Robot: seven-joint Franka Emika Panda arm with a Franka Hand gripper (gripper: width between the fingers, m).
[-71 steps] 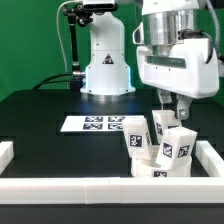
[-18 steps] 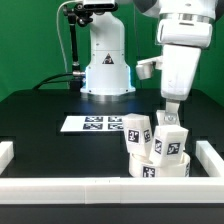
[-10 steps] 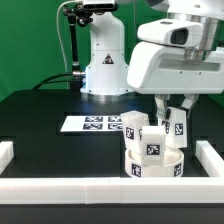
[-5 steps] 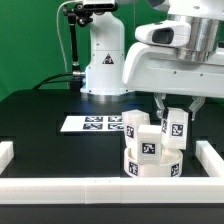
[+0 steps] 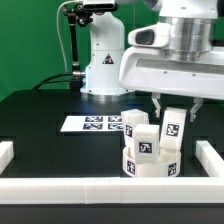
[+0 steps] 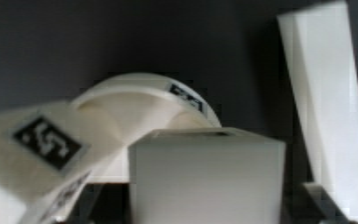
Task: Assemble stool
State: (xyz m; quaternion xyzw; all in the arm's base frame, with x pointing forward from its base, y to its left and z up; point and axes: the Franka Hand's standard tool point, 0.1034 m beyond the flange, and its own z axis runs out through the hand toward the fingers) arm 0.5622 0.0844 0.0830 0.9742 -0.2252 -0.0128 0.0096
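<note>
The stool's round white seat (image 5: 152,167) lies at the exterior view's lower right. Three tagged white block legs stand on it. My gripper (image 5: 170,113) is shut on the top of the right leg (image 5: 172,132), gripping it from above. The other two legs (image 5: 133,124) (image 5: 146,143) stand free beside it. In the wrist view the held leg (image 6: 208,168) fills the space between the dark fingers (image 6: 101,203), and my gripper (image 6: 208,216) sits over it. The curved seat (image 6: 140,95) lies beyond, and another tagged leg (image 6: 43,145) is close at the left.
The marker board (image 5: 92,124) lies flat left of the stool. White border rails run along the front (image 5: 90,187), the right (image 5: 212,155) and the left (image 5: 6,152); the right rail (image 6: 322,70) also shows in the wrist view. The robot's base (image 5: 105,65) stands behind.
The wrist has turned a lot over the held leg, with the hand's body swinging toward the exterior view's left. The grip is unchanged and the seat has turned and shifted slightly left.
</note>
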